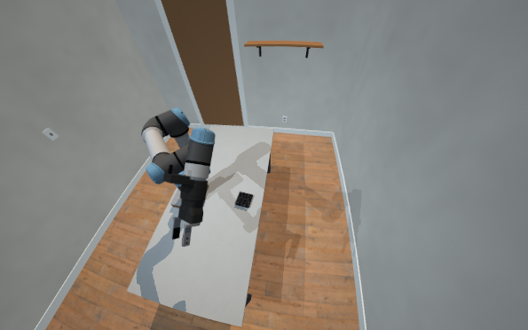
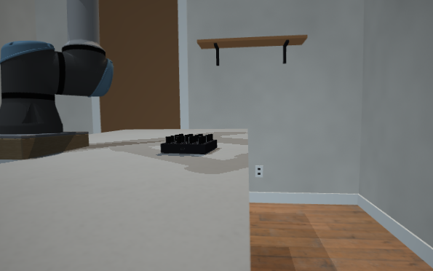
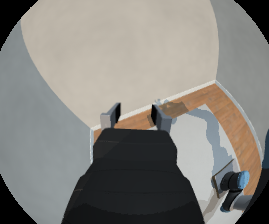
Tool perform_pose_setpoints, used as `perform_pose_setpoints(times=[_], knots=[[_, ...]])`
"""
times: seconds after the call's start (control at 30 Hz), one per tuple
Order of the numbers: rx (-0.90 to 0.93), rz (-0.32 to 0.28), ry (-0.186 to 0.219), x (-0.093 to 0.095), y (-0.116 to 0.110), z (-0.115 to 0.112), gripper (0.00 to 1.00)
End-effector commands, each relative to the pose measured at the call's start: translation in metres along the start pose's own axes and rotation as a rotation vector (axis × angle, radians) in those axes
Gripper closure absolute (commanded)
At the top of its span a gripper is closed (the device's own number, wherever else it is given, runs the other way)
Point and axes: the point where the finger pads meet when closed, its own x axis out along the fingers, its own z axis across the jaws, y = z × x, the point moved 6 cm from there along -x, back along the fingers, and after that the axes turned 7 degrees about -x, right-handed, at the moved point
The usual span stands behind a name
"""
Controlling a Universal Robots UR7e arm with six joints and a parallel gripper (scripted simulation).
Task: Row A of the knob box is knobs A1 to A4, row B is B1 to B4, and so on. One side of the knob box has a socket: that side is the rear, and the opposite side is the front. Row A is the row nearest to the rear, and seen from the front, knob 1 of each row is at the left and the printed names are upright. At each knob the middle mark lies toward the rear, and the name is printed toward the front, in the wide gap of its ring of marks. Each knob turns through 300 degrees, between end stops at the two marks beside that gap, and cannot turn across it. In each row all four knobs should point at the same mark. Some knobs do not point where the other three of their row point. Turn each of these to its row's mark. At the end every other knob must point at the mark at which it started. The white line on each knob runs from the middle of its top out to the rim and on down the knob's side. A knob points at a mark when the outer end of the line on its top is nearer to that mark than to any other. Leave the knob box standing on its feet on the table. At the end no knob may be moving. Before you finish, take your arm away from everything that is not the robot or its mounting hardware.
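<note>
The black knob box [image 1: 248,203] [image 2: 183,148] stands on the table [image 1: 219,266] [image 2: 121,211]. In the exterior view several upright knobs show on its top, and a small socket [image 2: 183,148] shows on the side facing that camera. The white lines, marks and names are too small to read in either the top or the exterior view. The box does not show in the wrist view. My gripper [image 1: 181,239] [image 3: 136,109] is open and empty, held above the table, to the left of and nearer the top camera than the box. It is not in the exterior view.
The arm's base stands on a wooden block [image 2: 27,146] at the table's left side. The box is near the table's right edge. A shelf [image 1: 284,44] [image 2: 252,41] hangs on the far wall, beside a brown door [image 1: 206,62]. Arm shadows fall around the box.
</note>
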Motion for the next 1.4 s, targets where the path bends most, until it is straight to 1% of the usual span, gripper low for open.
perform_pose_setpoints(times=[0.0,0.6,0.77,0.9,0.97,1.03,1.1,1.2,1.37], knots=[[0.001,0.001,0.001,0.000,0.001,0.000,0.00],[0.001,0.001,0.002,-0.001,0.001,0.000,0.00],[-0.025,-0.013,0.006,0.001,-0.008,-0.002,0.00],[-0.092,-0.049,0.018,0.006,-0.031,-0.005,0.00],[-0.144,-0.076,0.028,0.010,-0.048,-0.007,0.00],[-0.208,-0.111,0.041,0.014,-0.071,-0.009,0.00],[-0.208,-0.111,0.041,0.014,-0.071,-0.009,0.00],[-0.327,-0.173,0.068,0.020,-0.113,-0.011,0.00],[-0.462,-0.244,0.102,0.024,-0.162,-0.010,0.00]])
